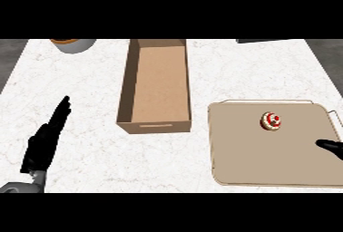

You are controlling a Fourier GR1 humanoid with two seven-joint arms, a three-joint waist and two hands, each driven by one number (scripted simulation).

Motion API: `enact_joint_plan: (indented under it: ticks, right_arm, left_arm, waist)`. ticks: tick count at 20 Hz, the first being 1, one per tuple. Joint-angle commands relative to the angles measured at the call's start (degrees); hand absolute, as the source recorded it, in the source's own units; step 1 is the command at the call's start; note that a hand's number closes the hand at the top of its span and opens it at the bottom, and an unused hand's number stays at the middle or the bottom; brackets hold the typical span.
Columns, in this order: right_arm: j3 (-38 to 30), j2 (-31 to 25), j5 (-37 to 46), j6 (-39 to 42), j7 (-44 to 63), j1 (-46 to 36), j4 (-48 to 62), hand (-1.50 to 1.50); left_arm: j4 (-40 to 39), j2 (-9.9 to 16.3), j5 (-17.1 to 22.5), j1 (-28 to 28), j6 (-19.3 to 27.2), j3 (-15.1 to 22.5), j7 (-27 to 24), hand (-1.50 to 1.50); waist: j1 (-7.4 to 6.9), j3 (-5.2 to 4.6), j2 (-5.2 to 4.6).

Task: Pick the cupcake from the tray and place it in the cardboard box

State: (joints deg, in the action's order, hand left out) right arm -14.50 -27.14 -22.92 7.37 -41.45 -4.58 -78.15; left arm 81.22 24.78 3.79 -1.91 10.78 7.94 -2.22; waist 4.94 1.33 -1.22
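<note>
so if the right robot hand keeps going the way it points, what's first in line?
Probably the cupcake: the right robot hand points leftward and slightly up, towards it. Height above the tray is unclear.

Small round cupcake point(271, 121) with white and red top, upright on the beige tray point(268, 167), in its upper middle part. Long cardboard box point(155, 86) open at the top, nothing inside, just left of the tray, apart from the cupcake.
</note>
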Motion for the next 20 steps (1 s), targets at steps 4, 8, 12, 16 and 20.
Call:
enact_joint_plan:
  ticks: [4, 8, 12, 16, 20]
  right_arm:
    - [-4.0, -10.7, 13.6, 7.1, -25.3, 9.4, 10.7, -1.5]
    - [-2.6, -13.4, 20.2, 7.1, -33.9, 13.7, 17.9, -1.5]
    - [-1.8, -14.0, 23.8, 4.4, -37.3, 16.2, 19.6, -1.5]
    - [0.5, -12.5, 28.6, -2.6, -30.6, 14.0, 17.3, -1.5]
    - [-0.1, -12.0, 31.8, -5.8, -24.6, 13.5, 15.7, -1.5]
  left_arm:
    - [-2.1, 0.9, -2.6, -2.1, -1.4, 2.1, -0.5, 0.0]
    - [-3.9, 0.4, -3.5, -4.2, -2.1, 2.6, -0.9, 0.0]
    - [-0.9, -2.6, -6.4, -4.5, 0.0, 5.8, 1.9, 0.0]
    - [-7.3, -0.7, -4.6, -6.0, -4.2, 2.2, -2.5, 0.0]
    - [-5.0, -3.7, -7.2, -5.1, -2.9, 3.6, -0.7, 0.0]
  waist:
    - [-1.82, -0.72, -0.01]
    - [-3.69, -0.95, 0.6]
    - [-4.41, -1.11, 1.18]
    - [-4.72, -1.31, 1.15]
    - [-4.82, -1.33, 1.25]
